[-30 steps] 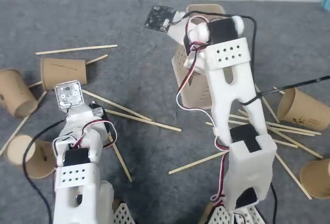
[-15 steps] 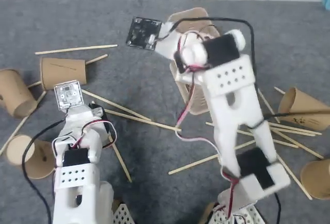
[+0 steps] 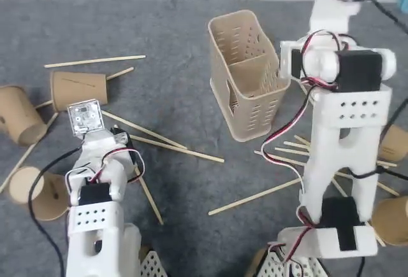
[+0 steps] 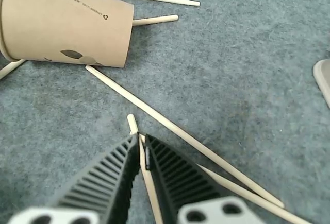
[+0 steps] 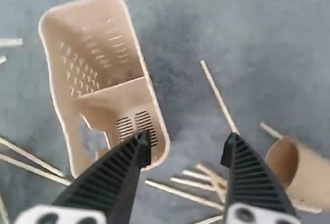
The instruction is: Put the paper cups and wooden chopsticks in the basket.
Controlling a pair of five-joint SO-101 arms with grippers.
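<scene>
Your left claw (image 4: pixel 142 142) shut and empty just above a wooden chopstick (image 4: pixel 133 123) on the desk (image 4: pixel 232 54), tipped paper cup (image 4: pixel 67 23) nearby; right claw (image 5: pixel 188 139) spread wide, raised near the basket (image 5: pixel 87 49)

From my station I count five paper cups on the tabletop: three on the left (image 3: pixel 78 89) (image 3: pixel 19 114) (image 3: pixel 33 192) and two on the right (image 3: pixel 394 142) (image 3: pixel 390 220). There is one basket (image 3: pixel 258 108), split into two compartments. I count seven wooden chopsticks lying clear of the machinery (image 3: pixel 95 61) (image 3: pixel 121 72) (image 3: pixel 144 130) (image 3: pixel 177 149) (image 3: pixel 149 195) (image 3: pixel 255 197) (image 3: pixel 25 156). A further bunch (image 3: pixel 277 156) sits by the right arm (image 3: pixel 344 130), which partly hides it, so I cannot give a number for it. That makes two arms, counting the left arm (image 3: pixel 95 194).
</scene>
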